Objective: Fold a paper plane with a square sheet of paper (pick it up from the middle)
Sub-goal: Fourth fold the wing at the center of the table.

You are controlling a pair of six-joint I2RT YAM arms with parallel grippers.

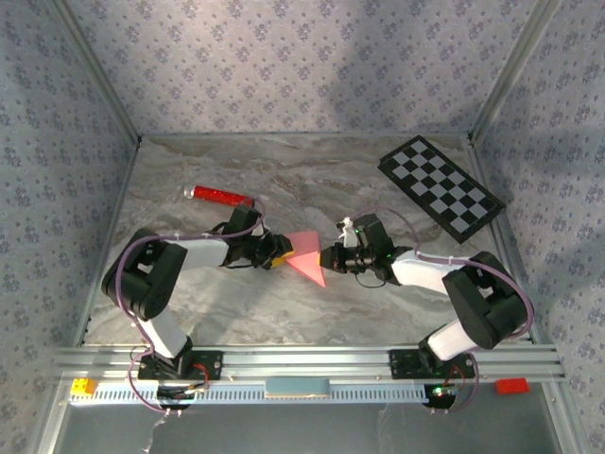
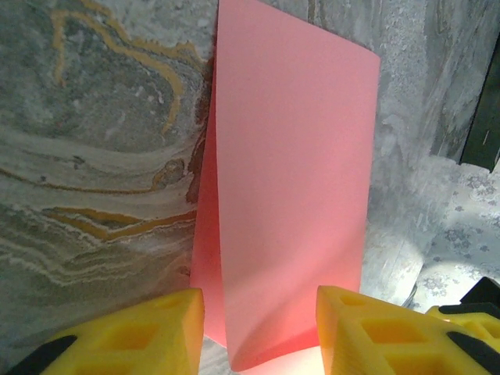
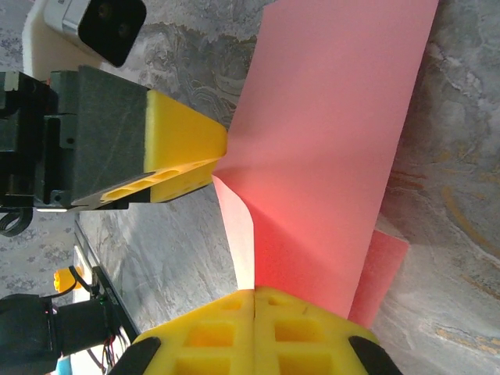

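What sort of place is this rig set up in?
Probably a lab test cell: aluminium frame posts hold floral-patterned wall panels around a marble-look tabletop, with a black-and-white checkerboard lying on it.

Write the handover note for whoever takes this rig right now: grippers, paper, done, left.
Left gripper: open, fingers either side of the sheet.
Right gripper: shut on the square sheet of paper, pinching one edge.
Paper: between both grippers over the middle of the table, bent over into two layers.
Done: sheet picked up, first fold begun.
Left: press the crease, then nose and wing folds.
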